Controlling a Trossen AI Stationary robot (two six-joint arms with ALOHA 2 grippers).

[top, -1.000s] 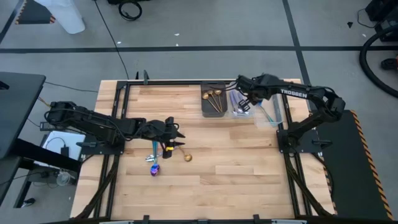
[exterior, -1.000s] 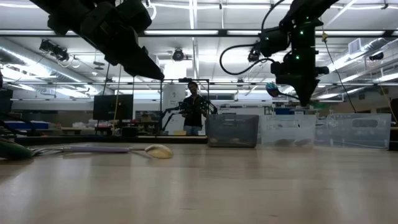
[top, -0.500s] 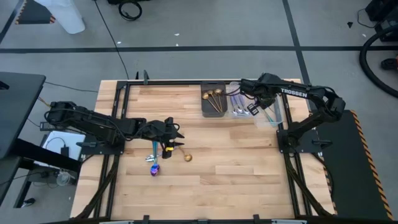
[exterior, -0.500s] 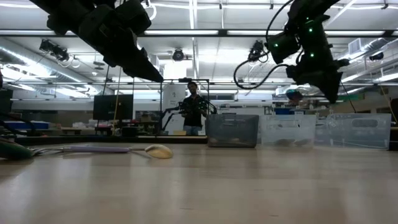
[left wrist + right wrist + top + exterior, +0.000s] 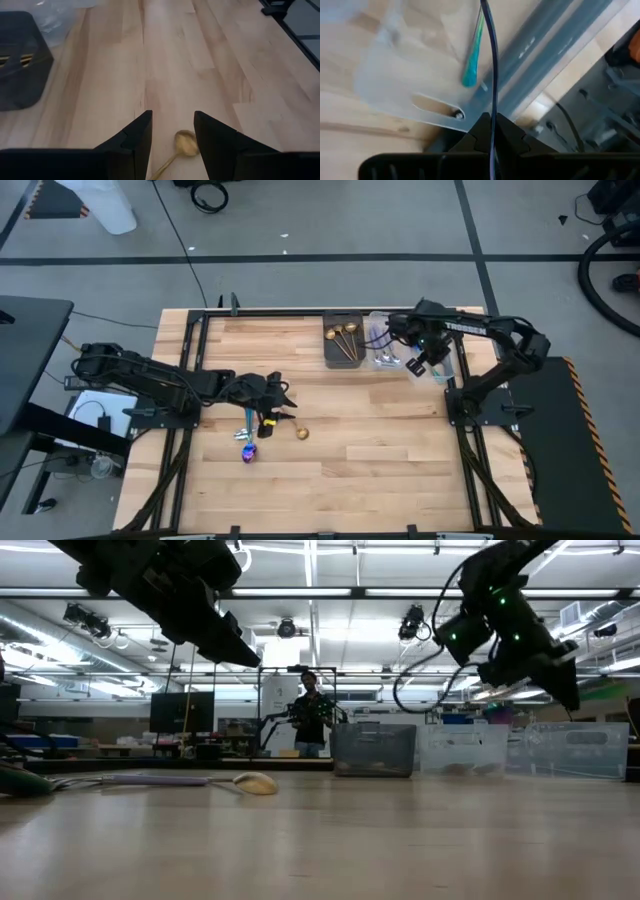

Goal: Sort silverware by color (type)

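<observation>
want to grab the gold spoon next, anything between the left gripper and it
Nothing visible. The left gripper hangs open just above the gold spoon, whose bowl shows in the gap between the fingers, with only bare table around it.

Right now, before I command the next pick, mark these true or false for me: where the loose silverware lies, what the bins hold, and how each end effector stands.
1. A gold spoon lies loose on the table. True.
2. The left end effector is shut on that spoon. False: its fingers stand open above it, holding nothing.
3. The dark bin holds gold pieces. True.
4. The right end effector hovers over the loose pieces. False: it is over the clear bins at the far right, fingers shut on a thin utensil.
5. A teal utensil lies in a clear bin. True.
</observation>
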